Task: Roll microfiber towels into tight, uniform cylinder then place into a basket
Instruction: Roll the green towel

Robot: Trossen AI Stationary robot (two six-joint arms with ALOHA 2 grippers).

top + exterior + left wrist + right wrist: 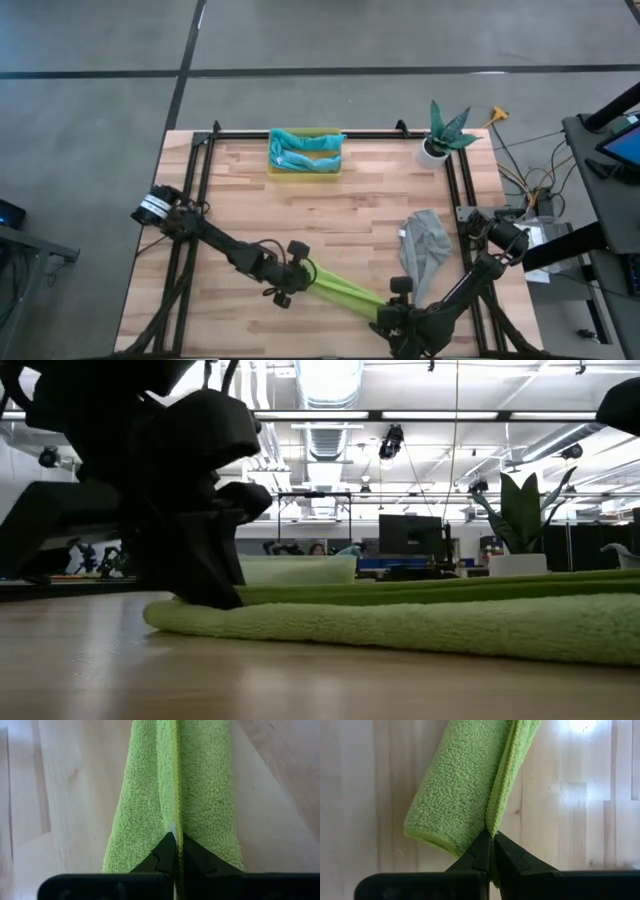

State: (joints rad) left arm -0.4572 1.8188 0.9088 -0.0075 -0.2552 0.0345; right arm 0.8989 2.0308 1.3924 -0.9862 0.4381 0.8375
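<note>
Now lime green towel (pixel 345 291) between both pinching grippers

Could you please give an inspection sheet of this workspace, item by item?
Surface: wooden table, black frame.
Job's things: lime green towel stretched between both grippers; grey towel crumpled by the right arm; teal towels in the yellow basket.
Clutter: potted plant at the far right corner.
Grippers: left gripper and right gripper shut on the lime green towel.
Cables: wires beside the table's right edge.
Surroundings: grey floor, monitors beyond.
</note>
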